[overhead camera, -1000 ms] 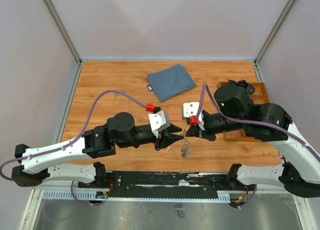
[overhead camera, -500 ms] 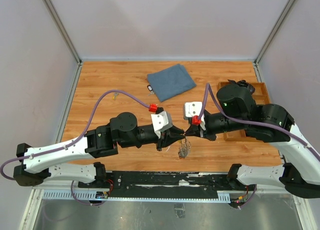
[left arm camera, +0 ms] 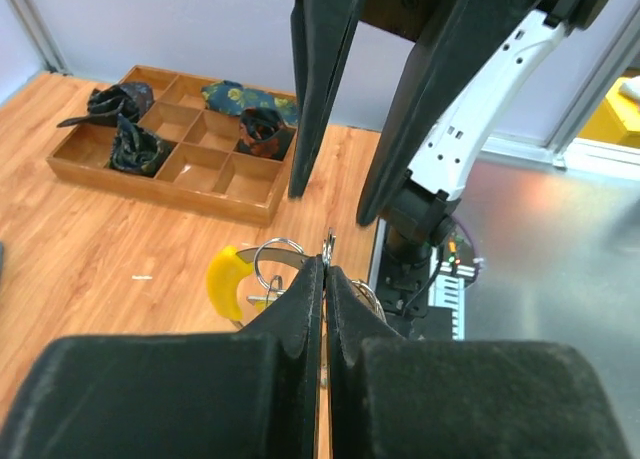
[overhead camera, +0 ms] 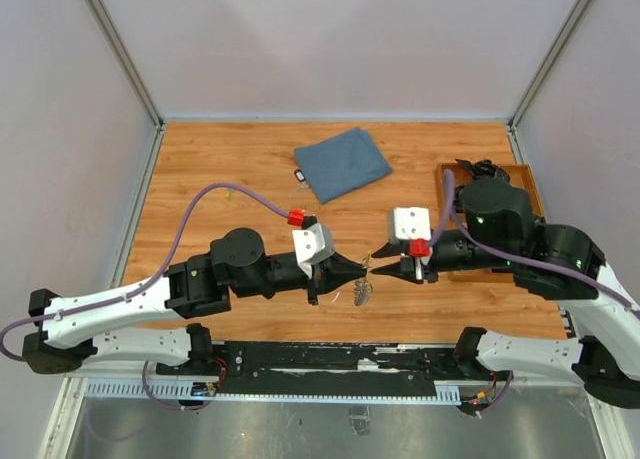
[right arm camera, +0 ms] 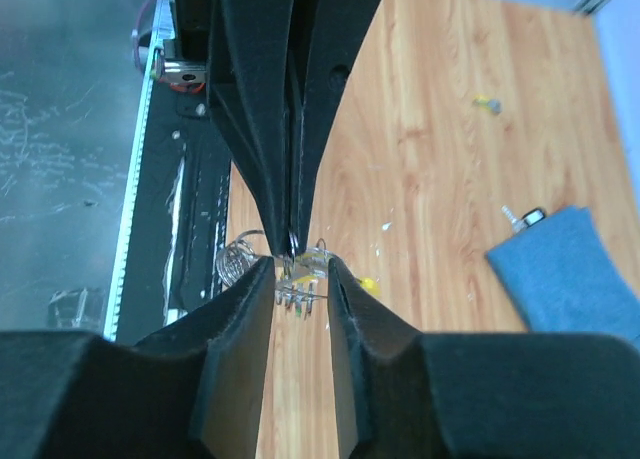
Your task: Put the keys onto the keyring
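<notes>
My left gripper (overhead camera: 358, 270) is shut on a thin metal edge of the keyring (right arm camera: 232, 259), a ridged grey loop, and holds it above the wooden table. A bunch of keys (overhead camera: 362, 293) hangs from it just below the fingertips. One key has a yellow head (left arm camera: 226, 279). My right gripper (overhead camera: 376, 262) faces the left one tip to tip. In the right wrist view its jaws (right arm camera: 300, 267) stand open on either side of the hanging keys (right arm camera: 300, 297), with no clear contact. The left wrist view shows its own jaws (left arm camera: 326, 264) pressed together.
A folded blue cloth (overhead camera: 342, 162) lies at the back middle, with a black-headed key (overhead camera: 299, 177) by its left edge. A small yellowish item (overhead camera: 231, 191) lies at the left. A wooden compartment tray (overhead camera: 522, 171) with dark items stands at the right, behind the right arm.
My right arm has turned a little and its tips have risen slightly. My left gripper has shifted slightly with the keys.
</notes>
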### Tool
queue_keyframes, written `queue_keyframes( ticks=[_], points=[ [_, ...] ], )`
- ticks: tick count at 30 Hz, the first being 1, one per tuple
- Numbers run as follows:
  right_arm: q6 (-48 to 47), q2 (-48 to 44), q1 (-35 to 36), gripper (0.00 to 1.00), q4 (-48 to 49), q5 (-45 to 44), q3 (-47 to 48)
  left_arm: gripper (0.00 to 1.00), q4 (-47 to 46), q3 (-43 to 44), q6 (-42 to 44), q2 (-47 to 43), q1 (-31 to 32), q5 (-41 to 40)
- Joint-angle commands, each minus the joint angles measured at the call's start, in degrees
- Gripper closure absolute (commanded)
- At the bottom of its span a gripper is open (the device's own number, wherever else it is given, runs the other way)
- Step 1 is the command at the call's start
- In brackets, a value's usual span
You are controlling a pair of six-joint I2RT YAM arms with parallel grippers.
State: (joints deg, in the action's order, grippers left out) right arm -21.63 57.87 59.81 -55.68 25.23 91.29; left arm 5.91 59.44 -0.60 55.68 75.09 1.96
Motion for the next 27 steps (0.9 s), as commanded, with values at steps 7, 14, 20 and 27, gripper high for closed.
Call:
queue_keyframes(
  ticks=[7,14,20,27],
  points=[
    [9.23,-18.76,1.89,0.68,40.13,3.87,-23.03,0.99,-21.95,-10.29,-7.79,-10.2,-0.03,4.54],
    [17.05,-19.38,1.89,0.68,51.95,5.87,-28.89,0.99,-24.99,-10.61,-7.98,-10.25,-0.03,5.86],
    [19.19,-17.26,1.87,0.69,51.33,7.49,-28.77,0.99,-24.89,-9.62,-7.66,-9.38,-0.03,6.7],
    [19.25,-17.78,1.89,0.7,50.2,7.55,-29.1,1.0,-24.79,-9.7,-7.32,-9.74,-0.03,6.39]
  ],
)
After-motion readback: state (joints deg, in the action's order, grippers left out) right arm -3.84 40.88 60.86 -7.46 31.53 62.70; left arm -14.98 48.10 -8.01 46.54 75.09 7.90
